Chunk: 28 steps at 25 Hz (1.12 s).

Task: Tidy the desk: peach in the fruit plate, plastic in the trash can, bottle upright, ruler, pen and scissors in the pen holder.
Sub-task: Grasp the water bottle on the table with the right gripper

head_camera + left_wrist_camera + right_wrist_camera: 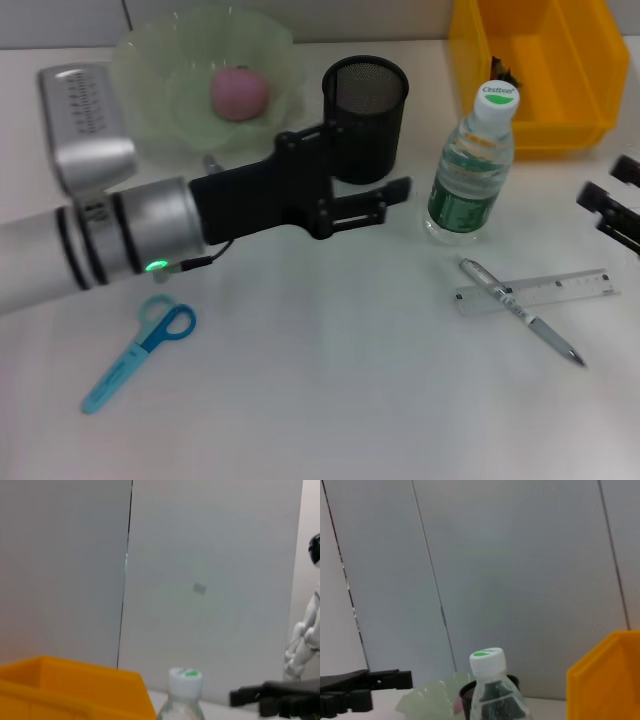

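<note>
In the middle of the head view, my left gripper (385, 200) hangs just in front of the black mesh pen holder (366, 112), fingers spread and holding nothing. The peach (238, 93) already sits in the green plate (150, 60) at upper left, and the bottle (470, 165) stands upright right of centre. The yellow bin (570, 100) fills the upper right; there is something dark inside it, but I can't tell whether it is the plastic.

What remains, as I judge it, is the stationery. The pen (520, 310) and clear ruler (535, 292) lie crossed at lower right; the ruler runs nearly level across the frame and the pen slants down toward the right. Both are down and to the right of the left gripper, in front of the bottle, and much nearer the right gripper (615, 205), which only peeks in at the right edge, so I can't tell how its fingers are set. The blue scissors (140, 355) lie at lower left, handles up and blades slanting down-left, under my left forearm, so they suit the left arm.
</note>
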Tool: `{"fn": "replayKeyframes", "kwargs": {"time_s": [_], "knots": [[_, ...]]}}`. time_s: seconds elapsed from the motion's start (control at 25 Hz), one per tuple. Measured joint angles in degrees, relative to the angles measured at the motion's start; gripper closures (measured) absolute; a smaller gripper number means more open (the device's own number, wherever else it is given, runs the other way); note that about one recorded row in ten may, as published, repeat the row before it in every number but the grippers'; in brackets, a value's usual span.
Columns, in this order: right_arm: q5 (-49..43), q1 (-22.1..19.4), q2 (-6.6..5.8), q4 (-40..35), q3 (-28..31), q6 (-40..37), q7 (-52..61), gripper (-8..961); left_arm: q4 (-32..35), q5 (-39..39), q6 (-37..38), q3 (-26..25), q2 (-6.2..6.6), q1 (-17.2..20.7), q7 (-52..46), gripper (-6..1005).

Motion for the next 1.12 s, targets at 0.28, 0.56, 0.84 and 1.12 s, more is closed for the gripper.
{"fn": "replayKeyframes", "kwargs": {"time_s": [0.28,0.56,0.84,1.12], "knots": [[-3.81,6.93,0.02,1.19,-0.57,5.15,2.6,306,5.85,-0.1,3.83,-0.29,0.08,6.65,-1.97,210],[-3.93,10.11,0.2,1.47,-2.48,5.53,2.56,142,6.2,-0.3,3.97,-0.35,0.16,7.79,-2.59,210],[-3.17,12.7,0.32,2.79,-2.56,6.73,1.6,124,6.2,-0.3,3.79,-0.11,0.16,7.56,-2.57,211],[-3.05,16.34,0.32,5.67,-4.21,9.88,0.15,126,6.2,-0.3,3.58,-0.17,0.18,7.59,-2.55,211]]}}
